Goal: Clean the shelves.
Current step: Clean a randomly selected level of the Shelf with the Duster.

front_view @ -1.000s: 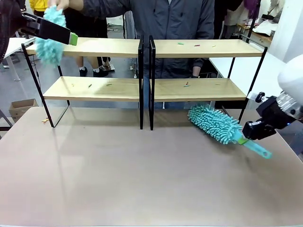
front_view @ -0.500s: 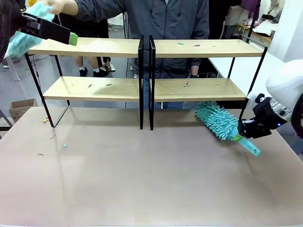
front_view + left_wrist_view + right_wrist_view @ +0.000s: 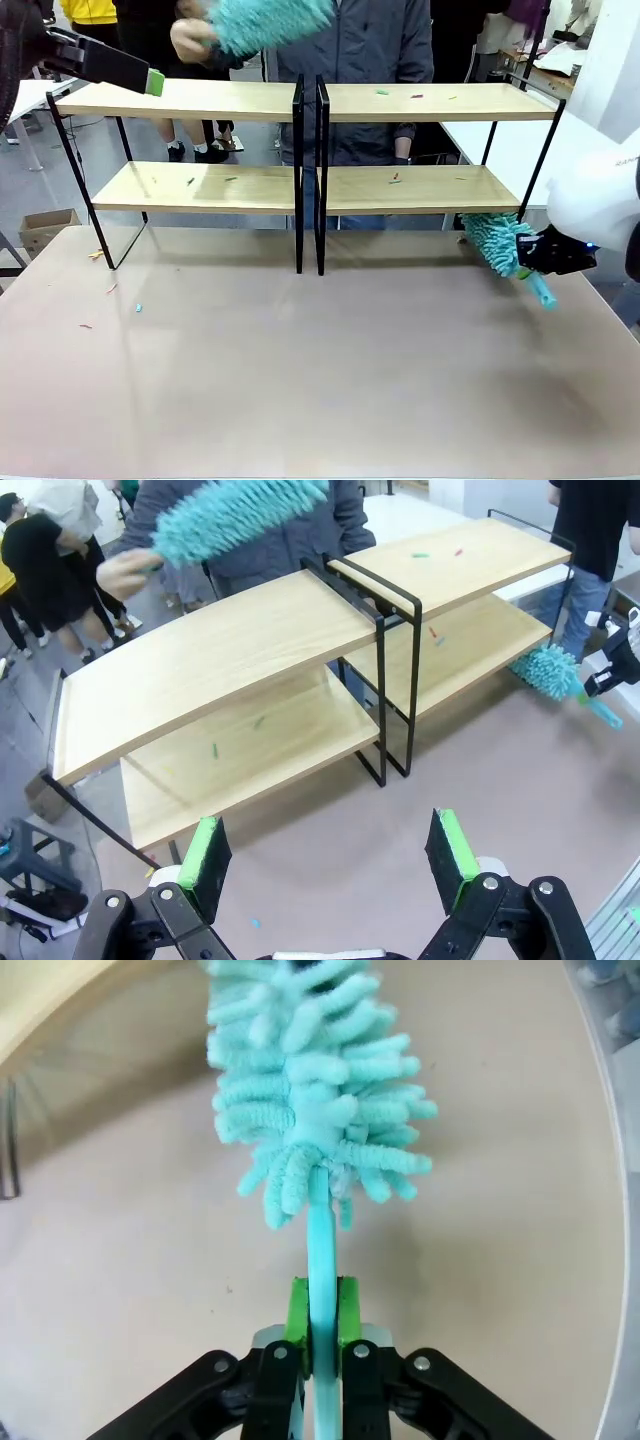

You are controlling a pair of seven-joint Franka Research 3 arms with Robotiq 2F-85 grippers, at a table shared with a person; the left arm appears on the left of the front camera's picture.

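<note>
Fluffy teal duster (image 3: 495, 242), clenched in right gripper (image 3: 320, 1312), is being swung to 3 o'clock end of black-framed wooden shelves (image 3: 450, 190) | left gripper (image 3: 328, 848) released | sweep pending

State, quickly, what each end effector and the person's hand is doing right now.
Left end effector: open, empty.
Right end effector: closed on the teal duster, at its handle.
Person's hand: holding a second duster.

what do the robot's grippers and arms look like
The left gripper and right gripper are black linkages with visible pivot bolts, each ending in two fingers faced with bright green pads. The right arm has a smooth, rounded white shell.
</note>
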